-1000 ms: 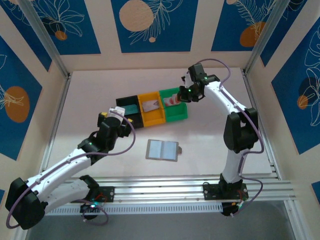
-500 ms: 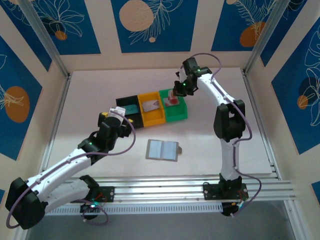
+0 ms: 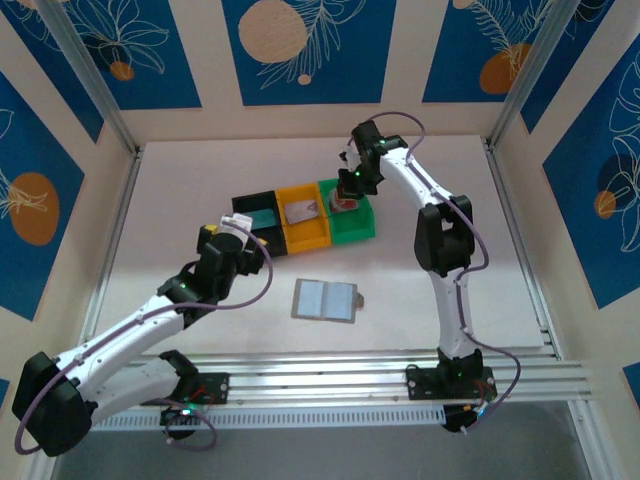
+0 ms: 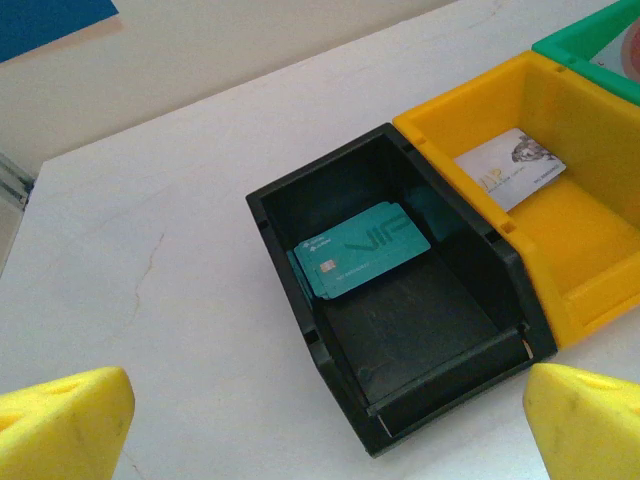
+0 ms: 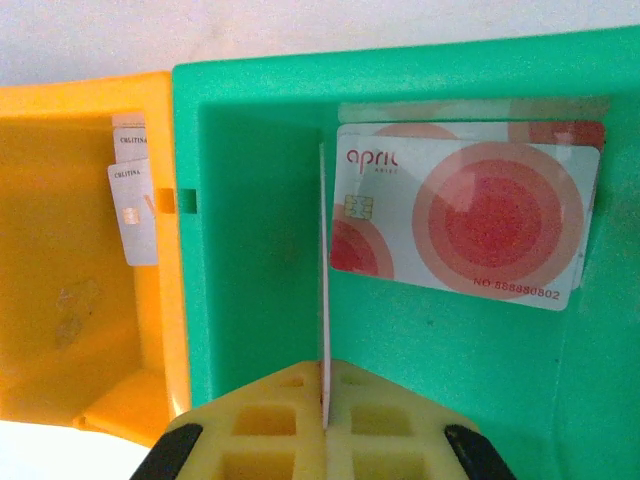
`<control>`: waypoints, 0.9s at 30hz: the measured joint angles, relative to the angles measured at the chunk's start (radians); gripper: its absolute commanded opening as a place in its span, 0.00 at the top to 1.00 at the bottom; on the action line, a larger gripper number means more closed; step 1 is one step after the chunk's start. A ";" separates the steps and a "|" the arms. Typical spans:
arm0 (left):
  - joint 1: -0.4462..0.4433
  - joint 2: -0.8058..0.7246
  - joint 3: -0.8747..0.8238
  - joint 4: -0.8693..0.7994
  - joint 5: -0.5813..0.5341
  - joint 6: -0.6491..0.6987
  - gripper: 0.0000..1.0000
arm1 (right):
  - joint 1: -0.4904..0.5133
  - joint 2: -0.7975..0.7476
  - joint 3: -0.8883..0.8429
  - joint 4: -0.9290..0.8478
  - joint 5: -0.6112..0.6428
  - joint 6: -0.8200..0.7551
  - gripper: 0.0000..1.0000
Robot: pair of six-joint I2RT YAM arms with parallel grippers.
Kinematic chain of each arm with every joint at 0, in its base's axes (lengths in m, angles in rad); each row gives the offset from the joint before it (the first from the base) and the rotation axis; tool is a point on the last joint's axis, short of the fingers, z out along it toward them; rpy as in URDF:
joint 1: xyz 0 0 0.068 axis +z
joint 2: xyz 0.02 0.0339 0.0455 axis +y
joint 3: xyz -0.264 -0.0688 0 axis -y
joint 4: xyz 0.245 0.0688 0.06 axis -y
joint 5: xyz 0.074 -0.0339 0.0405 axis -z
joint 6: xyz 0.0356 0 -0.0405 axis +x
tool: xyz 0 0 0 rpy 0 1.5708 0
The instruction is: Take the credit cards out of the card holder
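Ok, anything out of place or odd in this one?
Nothing looks spilled or damaged. One oddity: the right gripper pinches a thin card edge-on at the green bin, which holds the red-dot card.

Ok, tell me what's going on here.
The right gripper is shut on a thin card, edge-on over the green bin, which holds a red-circled card. The left gripper hangs open by the black bin with its teal card. The orange bin holds a pale card. The card holder lies open on the table.
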 measured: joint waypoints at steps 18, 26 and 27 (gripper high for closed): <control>0.006 0.013 0.000 0.002 0.016 0.000 0.00 | 0.005 0.100 0.131 -0.074 0.000 -0.025 1.00; 0.008 0.018 0.000 0.003 0.019 0.000 0.00 | 0.010 0.110 0.148 -0.089 0.003 -0.026 1.00; 0.008 0.018 0.000 0.003 0.019 0.000 0.00 | 0.010 0.111 0.150 -0.089 0.005 -0.029 0.99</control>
